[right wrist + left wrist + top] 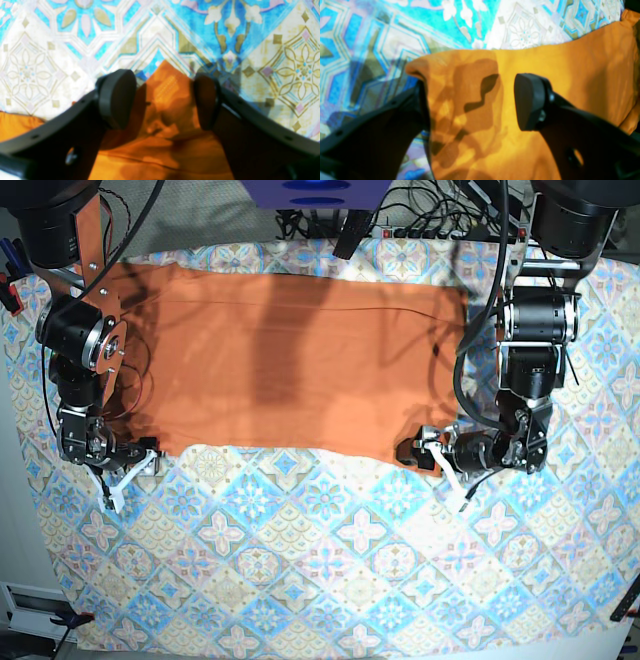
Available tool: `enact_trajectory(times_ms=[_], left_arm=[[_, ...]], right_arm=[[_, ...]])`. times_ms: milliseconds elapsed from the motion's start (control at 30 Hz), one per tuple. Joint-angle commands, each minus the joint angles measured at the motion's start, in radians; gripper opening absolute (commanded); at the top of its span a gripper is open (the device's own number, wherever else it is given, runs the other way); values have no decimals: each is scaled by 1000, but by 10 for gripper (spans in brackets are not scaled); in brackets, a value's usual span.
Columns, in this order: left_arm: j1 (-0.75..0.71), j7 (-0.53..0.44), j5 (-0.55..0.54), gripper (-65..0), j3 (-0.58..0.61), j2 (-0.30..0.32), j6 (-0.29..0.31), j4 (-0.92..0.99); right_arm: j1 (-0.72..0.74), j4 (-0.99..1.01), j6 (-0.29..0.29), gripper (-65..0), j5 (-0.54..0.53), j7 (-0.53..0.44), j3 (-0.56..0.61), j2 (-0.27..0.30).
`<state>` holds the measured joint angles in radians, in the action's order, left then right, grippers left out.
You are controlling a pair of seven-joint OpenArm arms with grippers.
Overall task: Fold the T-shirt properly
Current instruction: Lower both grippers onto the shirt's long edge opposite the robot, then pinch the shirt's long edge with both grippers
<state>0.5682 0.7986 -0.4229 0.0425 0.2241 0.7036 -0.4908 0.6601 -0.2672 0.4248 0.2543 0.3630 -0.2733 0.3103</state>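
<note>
tablecloth (330, 560) in blue-and-beige tiles covers the table; cables (430, 210) lie behind. t-shirt (290, 365) lies flat across it. left gripper (432, 455) and right gripper (130, 470) gape at its near corners, holding nothing.

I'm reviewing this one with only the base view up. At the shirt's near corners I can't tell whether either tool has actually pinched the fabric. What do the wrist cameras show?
Observer: The left tool stands open, with a corner of the orange T-shirt lying between its fingers, unpinched.
Operator: And the other arm?
Observer: The right tool is open too. A pointed tip of the shirt sits in its gap, reaching out onto the patterned tablecloth.
Operator: Is the cloth flat at that tip?
Observer: No, the right wrist view shows it creased and bunched just behind the fingers.
Operator: Any tag visible up close?
Observer: None in either wrist view.
</note>
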Motion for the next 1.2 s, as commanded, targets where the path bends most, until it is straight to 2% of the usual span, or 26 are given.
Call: enact_trajectory(times_ms=[0, 133, 300, 467, 633, 700, 800, 867, 1067, 1133, 1167], left_arm=[[6, 45, 25, -224, 4, -2, -5, 1], [-7, 45, 26, -225, 17, -2, -5, 1], [-9, 49, 17, -226, 93, -2, -5, 1], [-35, 71, 17, -226, 93, -2, -5, 1], [-41, 103, 15, -228, 89, -1, -5, 1], [-43, 103, 23, -250, 89, 1, -5, 1], [-43, 103, 25, -338, 93, 1, -5, 2], [-43, 103, 25, -374, 95, 1, -5, 2], [-43, 103, 26, -378, 95, 11, -5, 4], [-43, 103, 26, -382, 95, 11, -5, 4], [-43, 103, 26, -382, 95, 11, -5, 4]], right_arm=[[19, -1, -5, -263, 4, 41, 3, 14], [17, -4, -5, -263, 6, 100, 3, 14], [17, -5, -5, -262, 6, 104, -5, 20], [17, -5, -7, -262, 4, 106, -7, 43], [17, -5, -7, -264, 4, 106, -7, 43], [16, -5, -7, -264, 4, 106, -7, 43], [16, -5, -7, -265, 4, 107, -7, 43], [16, -5, -8, -265, 4, 123, -7, 43], [17, -5, -8, -268, 4, 140, 3, 43], [14, -5, -8, -298, 7, 140, 3, 43], [14, -5, -8, -340, 15, 140, 3, 43]])
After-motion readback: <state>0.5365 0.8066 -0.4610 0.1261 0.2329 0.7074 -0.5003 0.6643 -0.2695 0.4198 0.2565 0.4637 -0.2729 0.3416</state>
